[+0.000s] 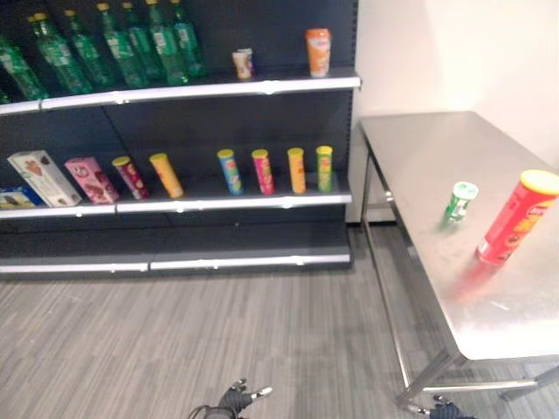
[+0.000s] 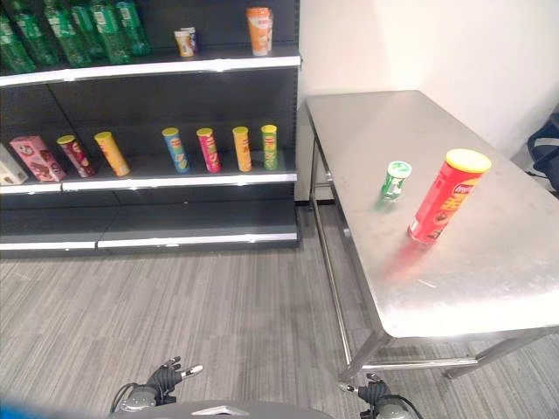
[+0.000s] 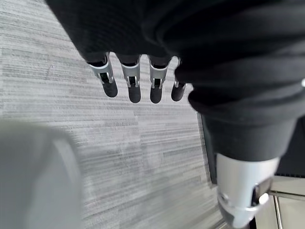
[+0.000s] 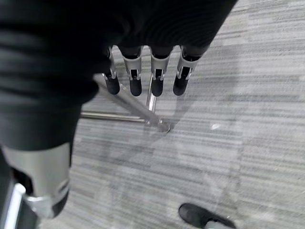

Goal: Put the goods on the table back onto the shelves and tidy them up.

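A tall red chip can with a yellow lid stands upright on the steel table at the right. A small green can with a white lid stands just to its left. The dark shelves run along the wall to the left of the table. Both arms hang low over the floor, far from the table top. My left hand has its fingers straight and holds nothing. My right hand, near the foot of a table leg, is open too.
The middle shelf holds several upright chip cans and boxes at its left end. Green bottles, a small can and an orange cup stand on the top shelf. Grey floor lies between shelves and table.
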`<state>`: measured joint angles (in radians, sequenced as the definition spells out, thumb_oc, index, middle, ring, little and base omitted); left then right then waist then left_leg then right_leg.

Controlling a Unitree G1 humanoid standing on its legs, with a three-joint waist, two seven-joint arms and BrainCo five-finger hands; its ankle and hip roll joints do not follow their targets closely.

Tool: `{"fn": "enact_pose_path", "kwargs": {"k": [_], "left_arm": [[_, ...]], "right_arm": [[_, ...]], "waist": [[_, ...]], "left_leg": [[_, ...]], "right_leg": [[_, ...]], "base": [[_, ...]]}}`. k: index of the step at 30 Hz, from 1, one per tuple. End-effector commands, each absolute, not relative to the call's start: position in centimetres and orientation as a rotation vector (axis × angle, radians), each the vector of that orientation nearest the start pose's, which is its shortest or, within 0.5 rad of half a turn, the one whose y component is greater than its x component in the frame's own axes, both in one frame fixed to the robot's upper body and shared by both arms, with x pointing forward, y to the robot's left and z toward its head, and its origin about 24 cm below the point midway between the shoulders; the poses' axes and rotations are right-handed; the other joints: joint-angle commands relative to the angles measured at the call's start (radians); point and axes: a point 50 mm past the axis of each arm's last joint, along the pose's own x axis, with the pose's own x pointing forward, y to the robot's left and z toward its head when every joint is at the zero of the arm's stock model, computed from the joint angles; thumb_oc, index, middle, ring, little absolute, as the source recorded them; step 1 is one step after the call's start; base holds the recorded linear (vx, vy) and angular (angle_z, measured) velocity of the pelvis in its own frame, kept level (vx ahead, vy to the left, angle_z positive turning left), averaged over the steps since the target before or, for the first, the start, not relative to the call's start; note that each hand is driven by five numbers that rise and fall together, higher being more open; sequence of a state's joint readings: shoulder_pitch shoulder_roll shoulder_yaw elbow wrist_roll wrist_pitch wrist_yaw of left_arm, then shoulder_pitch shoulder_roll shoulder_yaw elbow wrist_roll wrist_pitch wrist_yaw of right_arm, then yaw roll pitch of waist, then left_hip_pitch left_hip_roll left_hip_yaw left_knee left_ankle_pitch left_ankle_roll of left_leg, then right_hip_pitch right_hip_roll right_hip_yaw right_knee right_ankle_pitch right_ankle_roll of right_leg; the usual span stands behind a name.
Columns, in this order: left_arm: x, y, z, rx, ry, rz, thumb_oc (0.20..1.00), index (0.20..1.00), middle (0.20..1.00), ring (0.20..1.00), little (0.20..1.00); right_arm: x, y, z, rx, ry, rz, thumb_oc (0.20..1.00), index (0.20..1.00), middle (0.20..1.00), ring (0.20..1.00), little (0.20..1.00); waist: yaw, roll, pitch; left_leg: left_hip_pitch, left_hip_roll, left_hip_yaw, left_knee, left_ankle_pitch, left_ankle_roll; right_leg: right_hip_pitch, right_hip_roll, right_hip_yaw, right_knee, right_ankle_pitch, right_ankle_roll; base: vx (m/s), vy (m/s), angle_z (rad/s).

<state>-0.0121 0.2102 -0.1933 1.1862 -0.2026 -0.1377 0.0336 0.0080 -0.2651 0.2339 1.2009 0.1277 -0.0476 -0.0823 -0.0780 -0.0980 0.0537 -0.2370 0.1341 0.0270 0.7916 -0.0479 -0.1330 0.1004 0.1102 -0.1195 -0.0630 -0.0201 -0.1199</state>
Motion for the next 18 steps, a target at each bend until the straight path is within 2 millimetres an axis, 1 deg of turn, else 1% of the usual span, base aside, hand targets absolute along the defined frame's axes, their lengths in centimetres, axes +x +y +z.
{"fn": "enact_pose_path", "kwargs": {"k": [1,2,3,4,5,6,7,8,10,11,12,13,14,15,16,18], "left_arm": [[12.4,21.3,-15.4,0.179,1.023,0.077,1.000,1.000,1.000,1.000,1.000],[12.2,21.3,-15.4,0.181,1.029,0.077,1.000,1.000,1.000,1.000,1.000],[12.1,21.3,-15.5,0.180,1.033,0.080,1.000,1.000,1.000,1.000,1.000],[11.9,21.2,-15.6,0.174,1.034,0.085,1.000,1.000,1.000,1.000,1.000],[11.8,21.1,-15.6,0.172,1.035,0.082,1.000,1.000,1.000,1.000,1.000],[11.8,21.1,-15.6,0.172,1.035,0.082,1.000,1.000,1.000,1.000,1.000],[11.7,21.1,-15.6,0.169,1.035,0.088,1.000,1.000,1.000,1.000,1.000],[11.7,21.1,-15.6,0.169,1.036,0.089,1.000,1.000,1.000,1.000,1.000],[11.5,21.3,-15.7,0.168,1.040,0.099,1.000,1.000,1.000,1.000,1.000],[11.5,21.3,-15.7,0.168,1.040,0.099,1.000,1.000,1.000,1.000,1.000],[11.2,21.3,-15.8,0.162,1.048,0.104,1.000,1.000,1.000,1.000,1.000],[11.0,21.3,-15.8,0.159,1.055,0.108,1.000,1.000,1.000,1.000,1.000],[10.7,21.5,-15.8,0.163,1.057,0.118,1.000,1.000,1.000,1.000,1.000],[10.7,21.6,-15.8,0.167,1.056,0.118,1.000,1.000,1.000,1.000,1.000],[10.8,21.9,-15.7,0.178,1.049,0.115,1.000,1.000,1.000,1.000,1.000],[11.2,22.2,-15.5,0.195,1.033,0.110,1.000,1.000,1.000,1.000,1.000]], "right_arm": [[10.4,-25.4,-15.1,-0.320,1.129,-0.158,1.000,1.000,1.000,1.000,1.000],[10.2,-25.4,-15.1,-0.323,1.134,-0.160,1.000,1.000,1.000,1.000,1.000],[10.0,-25.4,-15.2,-0.328,1.142,-0.159,1.000,1.000,1.000,1.000,1.000],[9.8,-25.4,-15.3,-0.332,1.150,-0.159,1.000,1.000,1.000,1.000,1.000],[9.7,-25.4,-15.3,-0.334,1.152,-0.157,1.000,1.000,1.000,1.000,1.000],[9.7,-25.4,-15.3,-0.334,1.152,-0.157,1.000,1.000,1.000,1.000,1.000],[9.5,-25.5,-15.4,-0.336,1.160,-0.160,1.000,1.000,1.000,1.000,1.000],[9.4,-25.5,-15.4,-0.338,1.164,-0.164,1.000,1.000,1.000,1.000,1.000],[9.3,-25.6,-15.4,-0.340,1.170,-0.162,1.000,1.000,1.000,1.000,1.000],[9.3,-25.6,-15.4,-0.340,1.170,-0.162,1.000,1.000,1.000,1.000,1.000],[9.2,-25.6,-15.4,-0.350,1.179,-0.150,1.000,1.000,1.000,1.000,1.000],[9.2,-25.4,-15.5,-0.349,1.182,-0.141,1.000,1.000,1.000,1.000,1.000],[8.9,-25.2,-15.6,-0.349,1.193,-0.129,1.000,1.000,1.000,1.000,1.000],[9.0,-25.2,-15.6,-0.347,1.192,-0.125,1.000,1.000,1.000,1.000,1.000],[8.8,-24.9,-15.7,-0.332,1.196,-0.121,1.000,1.000,1.000,1.000,1.000],[8.9,-24.8,-15.7,-0.316,1.194,-0.123,1.000,1.000,1.000,1.000,1.000]], "waist": [[-0.002,0.025,0.077],[0.007,0.027,0.083],[0.015,0.031,0.084],[0.030,0.038,0.091],[0.037,0.048,0.088],[0.037,0.047,0.091],[0.049,0.061,0.099],[0.052,0.067,0.102],[0.056,0.071,0.105],[0.058,0.070,0.106],[0.063,0.077,0.100],[0.069,0.084,0.094],[0.076,0.087,0.080],[0.079,0.084,0.075],[0.074,0.076,0.060],[0.067,0.069,0.050]], "left_leg": [[0.156,-0.003,0.015,-0.416,0.028,0.053],[0.156,-0.009,0.000,-0.491,0.031,0.049],[0.152,-0.017,-0.024,-0.570,0.044,0.042],[0.125,-0.026,-0.077,-0.642,0.086,0.039],[0.108,-0.026,-0.120,-0.711,0.124,0.031],[0.117,-0.026,-0.119,-0.718,0.127,0.031],[0.093,-0.037,-0.214,-0.821,0.165,0.015],[0.075,-0.044,-0.250,-0.854,0.175,0.006],[0.050,-0.053,-0.273,-0.859,0.186,0.000],[0.052,-0.053,-0.271,-0.859,0.185,0.000],[0.065,-0.058,-0.294,-0.862,0.180,0.002],[0.077,-0.056,-0.303,-0.860,0.196,-0.001],[0.102,-0.058,-0.296,-0.854,0.197,0.006],[0.111,-0.058,-0.272,-0.850,0.191,0.009],[0.125,-0.070,-0.226,-0.831,0.165,0.029],[0.129,-0.085,-0.188,-0.818,0.143,0.048]], "right_leg": [[0.003,-0.117,0.090,-0.012,-0.017,0.144],[0.016,-0.118,0.101,-0.014,-0.024,0.149],[0.028,-0.117,0.110,-0.019,-0.031,0.153],[0.048,-0.109,0.131,-0.023,-0.039,0.156],[0.055,-0.099,0.146,-0.022,-0.045,0.158],[0.060,-0.100,0.146,-0.023,-0.046,0.158],[0.077,-0.086,0.191,-0.019,-0.061,0.155],[0.081,-0.078,0.216,-0.014,-0.068,0.154],[0.097,-0.075,0.260,-0.008,-0.083,0.160],[0.098,-0.077,0.262,-0.008,-0.084,0.160],[0.106,-0.077,0.299,-0.002,-0.090,0.166],[0.110,-0.079,0.315,0.004,-0.095,0.169],[0.110,-0.102,0.334,0.009,-0.095,0.184],[0.110,-0.121,0.341,0.009,-0.094,0.194],[0.096,-0.169,0.356,0.018,-0.085,0.226],[0.073,-0.202,0.368,0.034,-0.084,0.249]], "base": [[0.21,0.095,-0.42],[0.16,0.089,-0.31],[0.19,0.103,-0.45],[0.22,0.106,-0.58],[0.16,0.069,-0.63],[0.21,0.089,-0.81],[0.22,0.096,-0.97],[0.29,0.149,-1.13],[0.19,0.135,-0.91],[0.17,0.152,-0.73],[0.17,0.174,-1.11],[0.31,0.343,-1.63],[0.29,0.357,-1.69],[0.34,0.474,-1.53],[0.24,0.388,-1.23],[0.14,0.283,-0.63]]}}
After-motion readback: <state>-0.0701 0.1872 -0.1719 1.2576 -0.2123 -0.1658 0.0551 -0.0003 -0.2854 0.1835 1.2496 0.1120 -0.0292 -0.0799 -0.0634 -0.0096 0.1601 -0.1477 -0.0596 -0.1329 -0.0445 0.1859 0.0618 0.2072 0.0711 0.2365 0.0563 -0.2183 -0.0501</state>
